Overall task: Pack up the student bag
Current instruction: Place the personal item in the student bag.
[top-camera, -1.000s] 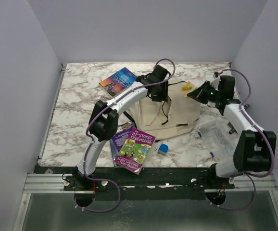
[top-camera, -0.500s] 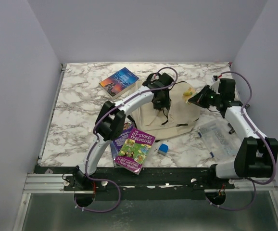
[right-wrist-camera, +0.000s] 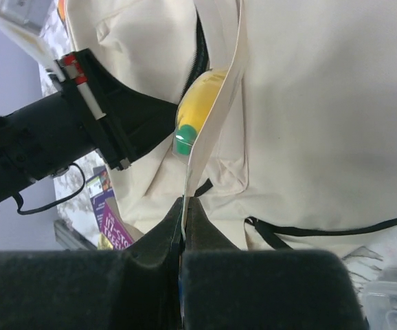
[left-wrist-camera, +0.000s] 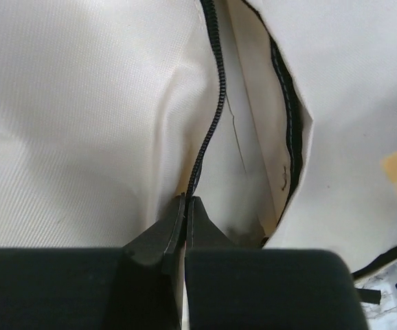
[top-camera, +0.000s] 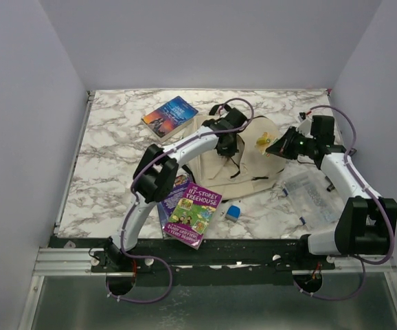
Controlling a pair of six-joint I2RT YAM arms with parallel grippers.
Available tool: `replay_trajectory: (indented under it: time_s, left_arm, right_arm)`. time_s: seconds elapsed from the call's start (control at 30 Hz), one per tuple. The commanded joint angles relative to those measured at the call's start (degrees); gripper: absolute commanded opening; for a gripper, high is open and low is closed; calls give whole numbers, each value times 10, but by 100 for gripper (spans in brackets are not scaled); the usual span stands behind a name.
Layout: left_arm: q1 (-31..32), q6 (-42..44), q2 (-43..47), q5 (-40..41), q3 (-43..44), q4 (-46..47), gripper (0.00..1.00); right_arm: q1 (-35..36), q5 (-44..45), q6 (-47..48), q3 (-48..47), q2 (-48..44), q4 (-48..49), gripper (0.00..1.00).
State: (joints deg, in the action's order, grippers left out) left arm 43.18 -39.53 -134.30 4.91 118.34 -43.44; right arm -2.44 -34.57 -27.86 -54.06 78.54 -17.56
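The student bag (top-camera: pixel 250 168), cream fabric with black straps, lies in the middle of the table. My left gripper (top-camera: pixel 227 146) is over its upper part, shut on the black zipper edge (left-wrist-camera: pixel 209 124) of the opening (left-wrist-camera: pixel 186 199). From the right, my right gripper (top-camera: pixel 275 147) is shut on the edge of a flat packet (right-wrist-camera: pixel 216 117), the jaws pinching it (right-wrist-camera: pixel 185 201). A yellow and green thing (right-wrist-camera: pixel 197 110) shows in that packet, also visible from above as a yellow thing (top-camera: pixel 263 141).
A blue book (top-camera: pixel 169 116) lies at the back left. A purple Treehouse book (top-camera: pixel 194 214) rests on another purple book (top-camera: pixel 171 196) near the front. A small blue block (top-camera: pixel 233 212) sits beside them. A clear plastic box (top-camera: pixel 312 196) lies at the right.
My left gripper dropped onto the bag and closed on the zipper edge. My right gripper drifted nearer, still shut on the packet.
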Motion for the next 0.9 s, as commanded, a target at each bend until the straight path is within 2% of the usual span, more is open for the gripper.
replay_trajectory:
  time_s: [0.0,0.1,0.2,0.6,0.87]
  left_arm:
    - [6,31,137,54,-135,154,0]
    - [12,31,191,68,-213,231,0]
    - [18,34,219,76,-251,276,0]
    - [22,42,226,75,-267,291,0]
    - [23,51,228,79,-267,292,0]
  right_arm:
    - [20,-73,11,-22,23,-20,1]
    - [24,-103,-7,-18,41,0,1]
    - [24,-134,-23,-14,52,23,1]
    - [24,-120,-30,-53,38,6,1]
    - [61,-120,-32,-56,94,25,1]
